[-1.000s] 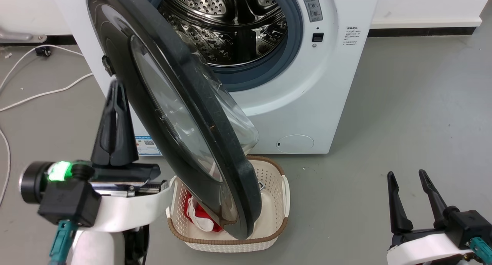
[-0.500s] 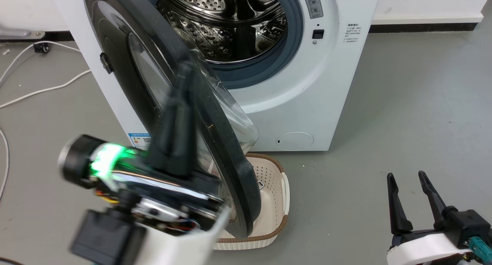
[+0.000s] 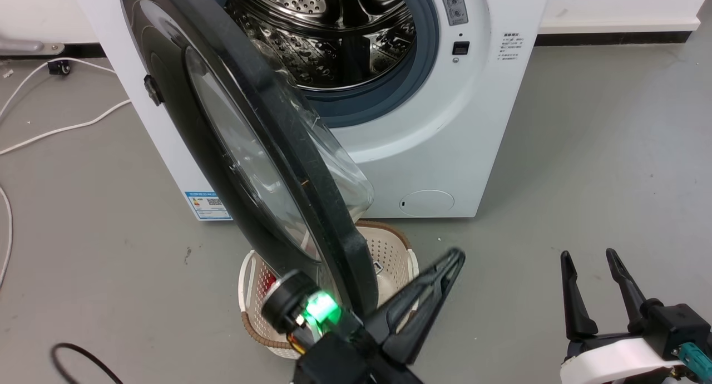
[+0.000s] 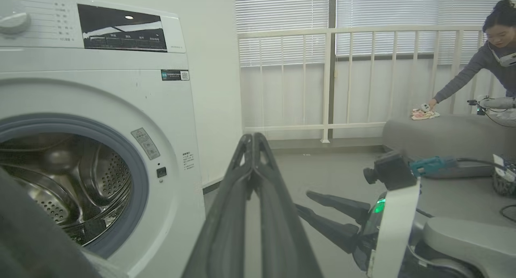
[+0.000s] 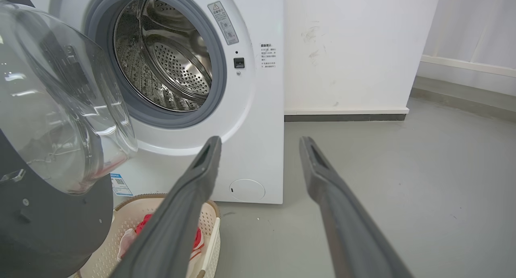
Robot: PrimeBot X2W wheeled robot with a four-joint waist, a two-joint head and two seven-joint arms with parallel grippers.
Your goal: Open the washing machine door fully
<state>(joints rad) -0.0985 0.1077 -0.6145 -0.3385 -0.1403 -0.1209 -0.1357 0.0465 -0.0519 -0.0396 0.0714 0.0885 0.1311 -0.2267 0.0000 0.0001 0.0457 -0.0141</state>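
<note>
- Grey floor (image 3: 584, 150) runs up to a white wall (image 3: 612, 5) behind the washing machine (image 3: 445, 139) (a bare laundry corner).
- The washing machine door (image 3: 250, 161) stands part open. It is swung well clear of the drum opening (image 3: 345, 44) and sits nearly edge-on to your head camera. Its free lower edge lies just beside your left gripper (image 3: 451, 260), on that gripper's left.
- Your left gripper has its fingers pressed together on nothing. They point up and to the right, on the glass-bowl side of the rim. I cannot tell whether the wrist touches the rim.
- By my reading, you are mid-way: the latch is released and the door is swung out, but it is not yet at its stop.
- The next move likely calls for laying the closed fingers against the inner rim and sweeping it away from the drum, toward the hinge side (a slow arc, not a straight shove).
- A cream basket (image 3: 413, 284) sits under the door's edge, just behind your left gripper, with red cloth (image 5: 142, 226) inside. Keep the wrist clear of it.
- Your right gripper (image 3: 588, 254) waits well off to the right, fingers spread and empty.
- In the left wrist view, a person (image 4: 483, 60) leans over a grey surface far beyond the fingertips.
</note>
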